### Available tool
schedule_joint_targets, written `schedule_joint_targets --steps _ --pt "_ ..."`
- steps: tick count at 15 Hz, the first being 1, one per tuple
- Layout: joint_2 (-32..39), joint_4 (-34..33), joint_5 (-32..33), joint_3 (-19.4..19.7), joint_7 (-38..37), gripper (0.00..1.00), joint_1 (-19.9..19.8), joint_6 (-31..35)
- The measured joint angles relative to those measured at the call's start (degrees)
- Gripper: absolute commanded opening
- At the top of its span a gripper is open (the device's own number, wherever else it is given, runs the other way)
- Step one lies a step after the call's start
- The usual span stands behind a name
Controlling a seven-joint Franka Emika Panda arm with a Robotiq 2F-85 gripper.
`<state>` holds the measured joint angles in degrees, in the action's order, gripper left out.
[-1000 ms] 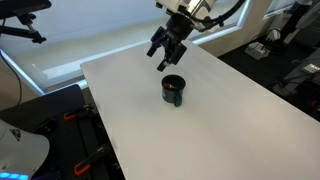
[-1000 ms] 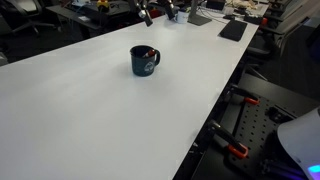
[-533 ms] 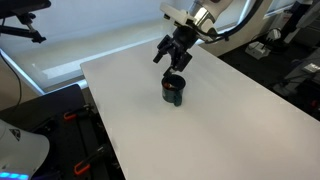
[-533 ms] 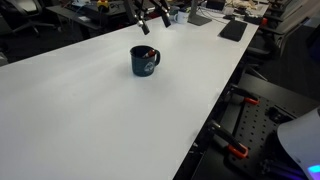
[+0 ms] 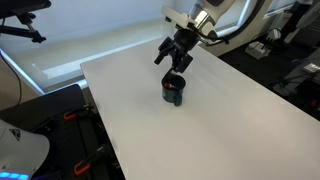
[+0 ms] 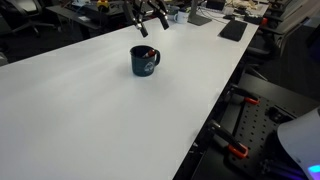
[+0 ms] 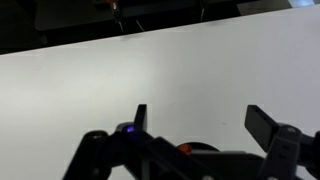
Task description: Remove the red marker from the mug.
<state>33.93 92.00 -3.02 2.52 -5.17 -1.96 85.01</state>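
Observation:
The dark teal-black mug stands upright near the middle of the white table; it also shows in the other exterior view. The red marker sticks up inside it, its tip at the rim. My gripper hangs open just above the mug, empty, also seen from the side in an exterior view. In the wrist view the open fingers frame bare table, and the mug rim with a bit of red marker peeks out at the bottom.
The table's edges lie on all sides of the mug. Desks with clutter stand beyond the far edge. Black and orange equipment sits on a black stand beside the table.
My gripper has moved across and down from beyond the mug to just above it. It stays open. The mug and marker have not moved.

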Motion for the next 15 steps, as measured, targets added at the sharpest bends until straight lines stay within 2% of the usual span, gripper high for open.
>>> schedule_joint_targets --steps 7,15 --pt "6.8 -6.4 0.3 0.0 -0.6 1.0 0.7 -1.0" --pt "8.1 -7.2 0.3 0.0 -0.6 1.0 0.6 -1.2"
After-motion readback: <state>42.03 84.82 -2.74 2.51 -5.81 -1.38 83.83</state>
